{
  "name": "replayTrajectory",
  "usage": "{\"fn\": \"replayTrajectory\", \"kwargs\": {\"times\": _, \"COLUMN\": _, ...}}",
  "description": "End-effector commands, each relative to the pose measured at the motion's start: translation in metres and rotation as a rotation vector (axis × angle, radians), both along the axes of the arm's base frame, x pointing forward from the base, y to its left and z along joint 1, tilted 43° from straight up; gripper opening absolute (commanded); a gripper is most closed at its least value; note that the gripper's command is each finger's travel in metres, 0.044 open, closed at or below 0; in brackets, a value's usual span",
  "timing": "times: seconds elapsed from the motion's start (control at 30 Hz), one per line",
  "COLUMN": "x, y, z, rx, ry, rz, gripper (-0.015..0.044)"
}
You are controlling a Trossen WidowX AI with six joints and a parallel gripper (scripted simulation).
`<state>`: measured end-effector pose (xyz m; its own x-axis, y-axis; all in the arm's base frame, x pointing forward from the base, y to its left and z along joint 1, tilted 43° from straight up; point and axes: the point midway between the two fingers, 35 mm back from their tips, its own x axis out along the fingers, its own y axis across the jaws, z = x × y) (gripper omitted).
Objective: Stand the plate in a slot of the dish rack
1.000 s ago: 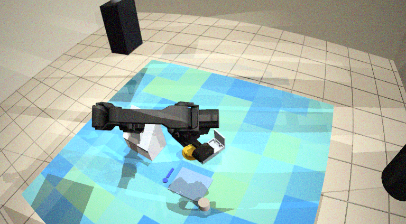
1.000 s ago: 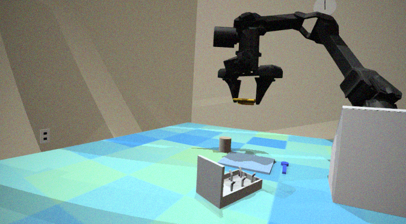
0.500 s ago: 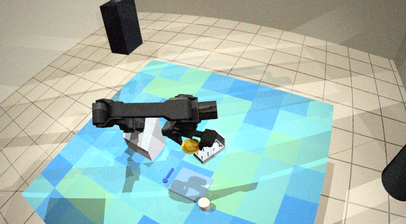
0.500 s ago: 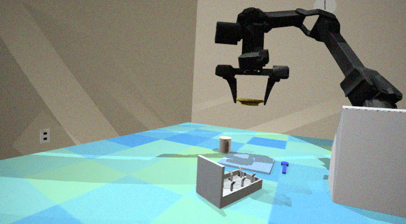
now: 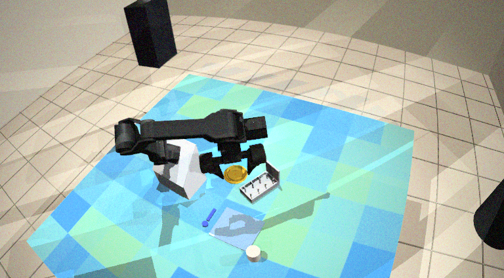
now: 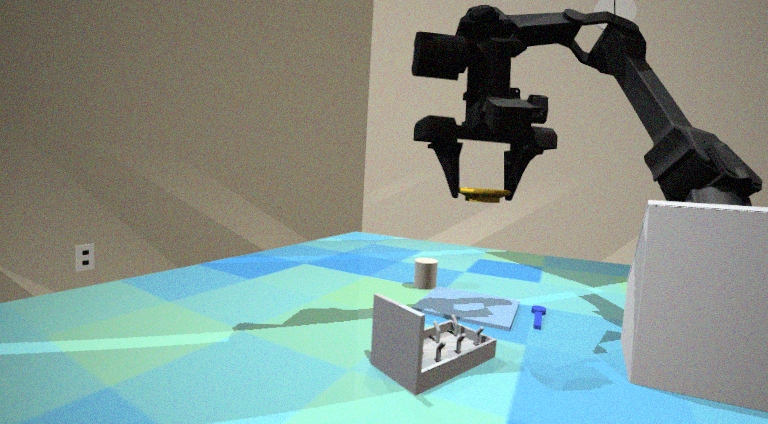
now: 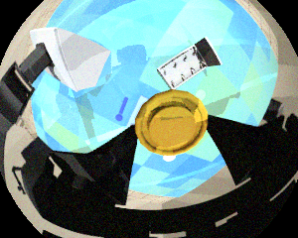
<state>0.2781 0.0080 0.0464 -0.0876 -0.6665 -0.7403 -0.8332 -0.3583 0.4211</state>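
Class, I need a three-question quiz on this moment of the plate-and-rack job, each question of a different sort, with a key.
1. True or false: the round yellow plate is held flat, not upright, between the fingers of the black parallel-jaw gripper.
2. Multiple choice: where is the grey dish rack with upright pegs? A) in the gripper B) standing on the blue-green patchwork mat below the arm C) on the white base block
3. Fill in: the small blue peg-like object lies beside the pale blue flat ____.

Key: 1 true; 2 B; 3 sheet.
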Motion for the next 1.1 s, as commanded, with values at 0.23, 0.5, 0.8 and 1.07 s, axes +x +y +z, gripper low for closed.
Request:
{"fn": "replayTrajectory", "kwargs": {"times": 0.23, "x": -0.015, "y": 0.011, "z": -0.012, "rx": 0.031, "ry": 0.254, "rz": 0.272, "gripper": 0.0000}}
{"fn": "replayTrajectory", "kwargs": {"times": 0.5, "x": -0.019, "y": 0.014, "z": -0.015, "rx": 0.040, "ry": 0.336, "rz": 0.361, "gripper": 0.0000}}
{"fn": "replayTrajectory", "kwargs": {"times": 0.8, "x": -0.026, "y": 0.002, "z": -0.036, "rx": 0.173, "ry": 0.317, "rz": 0.247, "gripper": 0.0000}}
{"fn": "replayTrajectory", "kwargs": {"times": 1.07, "x": -0.033, "y": -0.010, "z": -0.059, "rx": 0.334, "ry": 0.276, "rz": 0.115, "gripper": 0.0000}}
